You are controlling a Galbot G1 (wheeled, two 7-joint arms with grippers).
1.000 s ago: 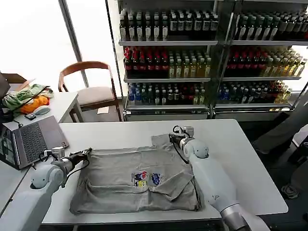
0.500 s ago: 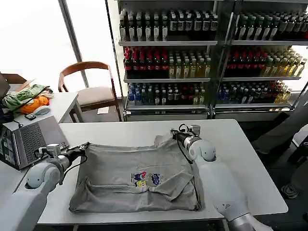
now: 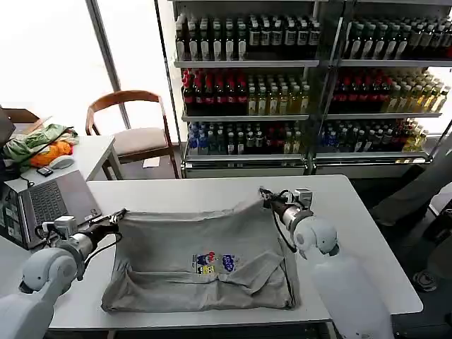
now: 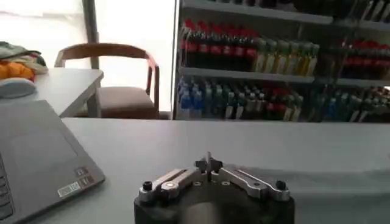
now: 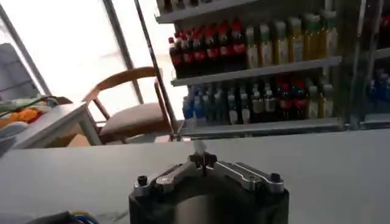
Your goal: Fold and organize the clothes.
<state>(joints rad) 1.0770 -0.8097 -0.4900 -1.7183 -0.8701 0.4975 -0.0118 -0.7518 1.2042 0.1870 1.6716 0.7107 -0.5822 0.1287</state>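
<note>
Room: shelves of bottled drinks (image 3: 282, 92) line the back wall, a wooden chair (image 3: 131, 131) stands by the window, and a white counter (image 3: 191, 194) fills the foreground.
Shirt: a light grey shirt (image 3: 205, 261) with a small multicoloured chest print (image 3: 214, 263) lies on the counter, its far edge lifted and stretched taut between the two grippers, its near part in loose folds on the surface.
Left gripper: the left gripper (image 3: 119, 215) sits at the shirt's far left corner, fingers pinched together on the cloth; in the left wrist view the left gripper's (image 4: 208, 165) fingertips meet with no gap.
Right gripper: the right gripper (image 3: 267, 195) is at the shirt's far right corner, likewise clamped on the fabric; the right wrist view shows the right gripper's (image 5: 203, 159) fingers closed tight, a bit of pale cloth at the tips.
Side desk: an open laptop (image 3: 42, 208) lies just beside the left arm; farther back a green-and-orange cloth bundle (image 3: 39, 145) and a mouse (image 3: 61, 162) rest on it.
</note>
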